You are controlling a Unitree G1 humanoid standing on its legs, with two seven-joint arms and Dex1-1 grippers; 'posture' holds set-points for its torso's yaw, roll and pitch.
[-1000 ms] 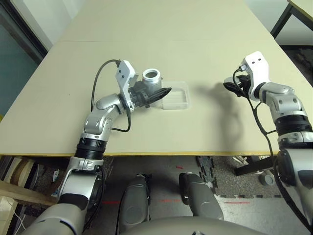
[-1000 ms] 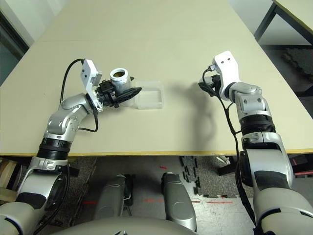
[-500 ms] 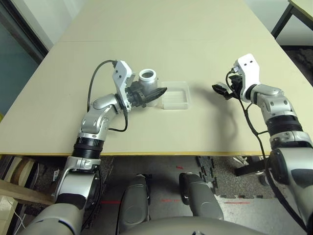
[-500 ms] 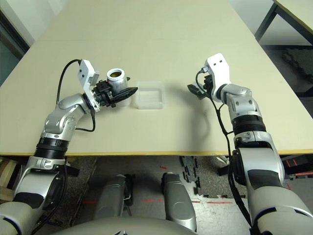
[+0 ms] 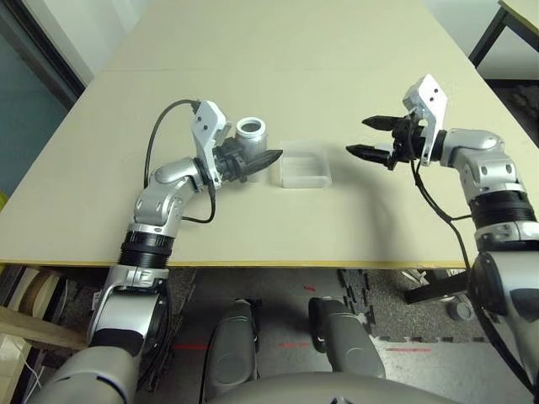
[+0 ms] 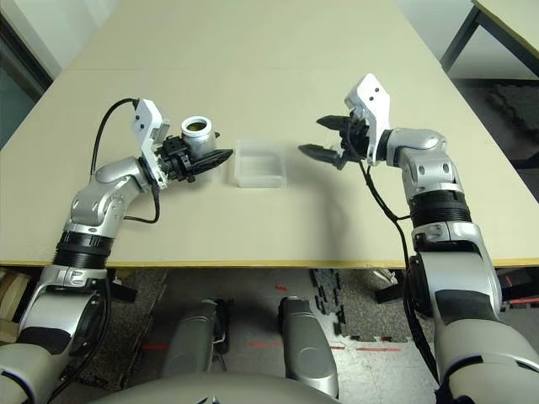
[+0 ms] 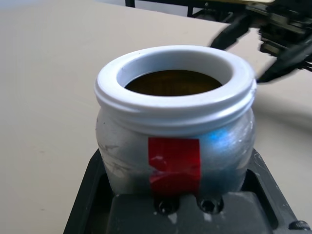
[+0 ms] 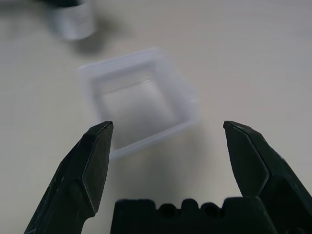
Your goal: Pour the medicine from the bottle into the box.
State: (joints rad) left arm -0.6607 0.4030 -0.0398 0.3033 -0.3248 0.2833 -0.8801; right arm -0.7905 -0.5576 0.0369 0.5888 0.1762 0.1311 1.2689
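i have the wide pale beige table [image 5: 278,50] under both arms, with a seam line running across it beyond the work area, and past its far right corner i can see a dark-legged piece of furniture [image 5: 493,34] on the floor. on the tabletop between the two arms lies the small shallow square box of clear colourless plastic with rounded corners [image 5: 303,165]; from my right wrist camera its floor looks bare, though the picture is too soft for me to be sure about anything tiny in it. my left gripper [image 5: 257,160] is clamped on the small silvery-grey cylindrical bottle with a white rim and a red stripe [image 5: 249,135], holding it upright and uncapped just to the left of the box, apart from it, with the black fingertips pointing toward the box's near left edge. looking down the bottle's mouth from my left wrist camera, the medicine [image 7: 170,83] shows as a brownish-yellow mass inside; i cannot pick out single pills. my right gripper [image 5: 371,139] hovers to the right of the box, clear of it, its black fingers [image 8: 95,161] spread wide apart with nothing between them, pointing left toward the box. nothing stands between the bottle and the box.
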